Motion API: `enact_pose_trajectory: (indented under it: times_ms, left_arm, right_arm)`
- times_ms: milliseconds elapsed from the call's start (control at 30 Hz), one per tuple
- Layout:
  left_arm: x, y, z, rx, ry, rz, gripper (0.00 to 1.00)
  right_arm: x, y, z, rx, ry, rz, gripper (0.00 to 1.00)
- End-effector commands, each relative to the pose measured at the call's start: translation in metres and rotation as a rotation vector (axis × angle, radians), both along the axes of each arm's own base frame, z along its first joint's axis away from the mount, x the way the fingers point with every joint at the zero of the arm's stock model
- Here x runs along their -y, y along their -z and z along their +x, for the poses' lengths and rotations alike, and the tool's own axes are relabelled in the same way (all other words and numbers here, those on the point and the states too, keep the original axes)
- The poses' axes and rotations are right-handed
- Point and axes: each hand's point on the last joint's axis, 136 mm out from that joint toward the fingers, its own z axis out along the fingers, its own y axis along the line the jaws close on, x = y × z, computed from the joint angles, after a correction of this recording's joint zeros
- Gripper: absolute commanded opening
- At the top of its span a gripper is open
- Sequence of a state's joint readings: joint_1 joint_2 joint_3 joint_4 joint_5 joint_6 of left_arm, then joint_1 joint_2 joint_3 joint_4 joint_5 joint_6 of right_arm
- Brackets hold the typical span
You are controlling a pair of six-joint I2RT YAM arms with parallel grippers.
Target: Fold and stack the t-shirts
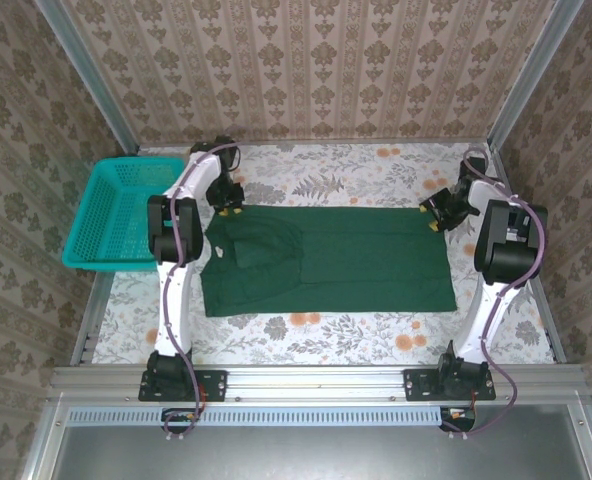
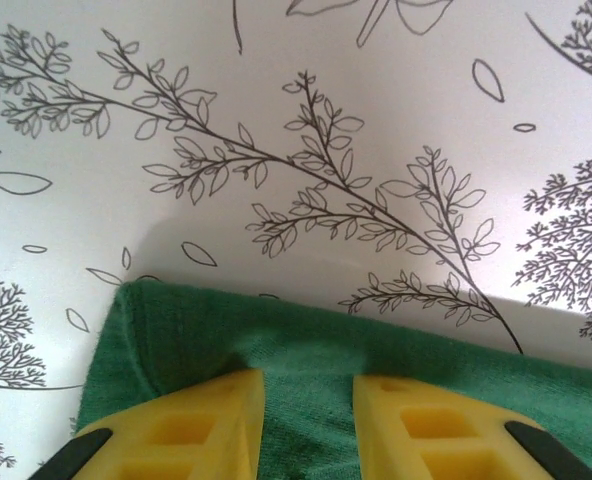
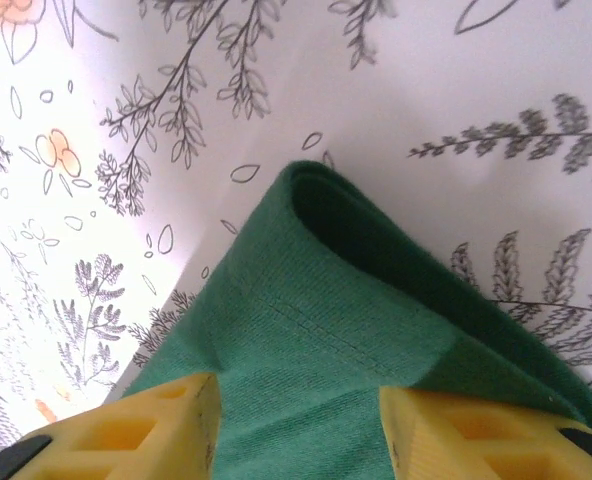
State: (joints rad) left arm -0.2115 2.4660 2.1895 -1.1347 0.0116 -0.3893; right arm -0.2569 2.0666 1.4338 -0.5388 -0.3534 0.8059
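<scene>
From overhead: dark green t-shirt [image 1: 356, 260] lies flat on the floral worktop [image 1: 326, 335], already narrowed to a rough rectangle, collar end toward the left arm with a sleeve lump doubled over there. Left gripper [image 1: 231, 207] sits at the far-left corner, right gripper [image 1: 433, 218] at the far-right corner. Teal mesh basket [image 1: 81, 240] is at the left edge, well apart from the cloth. Left wrist cam: yellow fingers [image 2: 176, 430] stand apart on the far hem, knit flat between them, edge casting a shadow on the print, so I read it as not clamped on the t-shirt. Right wrist cam: the corner is two layers, curled over at the tip, stitched hem line visible, cloth spanning a much wider jaw gap (can't tell if it's actually pinched or just lying there). Risks for a fold toward the near edge, as I judge it: with an uneven hold, one corner slips and the fold goes diagonal. If the right side catches only the top layer, the doubled corner peels apart. Soft cotton could also drag on the worktop and bunch around the sleeve lump. Cloth is limp matte jersey with no stiffness and will likely sag between the two grippers. Fingers are hard moulded plastic with pockets; worktop is smooth and printed.
</scene>
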Motion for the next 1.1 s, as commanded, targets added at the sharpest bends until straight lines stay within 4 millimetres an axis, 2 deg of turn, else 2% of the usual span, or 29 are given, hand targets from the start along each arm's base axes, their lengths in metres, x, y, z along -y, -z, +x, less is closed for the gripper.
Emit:
enact_pose_trajectory:
  times_ms: [0,200,300,433,533,600,767,967,1067]
  left_arm:
    - [-0.012,0.006,0.002,-0.030,-0.043,0.032,0.30]
    - [0.005,-0.029,0.024,0.076,-0.067,-0.043,0.40]
    - [0.018,-0.050,0.029,0.133,-0.076,-0.077,0.47]
    - [0.041,-0.073,0.024,0.196,-0.081,-0.097,0.50]
    - [0.061,-0.079,0.010,0.199,-0.109,-0.129,0.46]
    - [0.073,-0.078,0.001,0.190,-0.123,-0.133,0.43]
    - [0.086,-0.058,-0.023,0.122,-0.186,-0.095,0.35]
    - [0.083,-0.025,-0.050,0.014,-0.371,-0.059,0.31]
    - [0.082,-0.008,-0.050,-0.031,-0.408,-0.033,0.31]
  right_arm:
    - [0.010,0.002,-0.009,-0.039,0.044,-0.020,0.53]
    - [0.003,-0.045,-0.005,0.068,0.002,-0.061,0.56]
    - [-0.010,-0.069,-0.012,0.119,-0.054,-0.083,0.58]
    - [-0.046,-0.092,-0.028,0.165,-0.187,-0.108,0.58]
    - [-0.080,-0.098,-0.047,0.173,-0.306,-0.131,0.59]
    - [-0.101,-0.095,-0.062,0.165,-0.382,-0.144,0.59]
    - [-0.145,-0.078,-0.107,0.111,-0.546,-0.157,0.60]
    - [-0.174,-0.079,-0.152,0.055,-0.713,-0.197,0.62]
    - [-0.178,-0.089,-0.169,0.038,-0.802,-0.215,0.62]
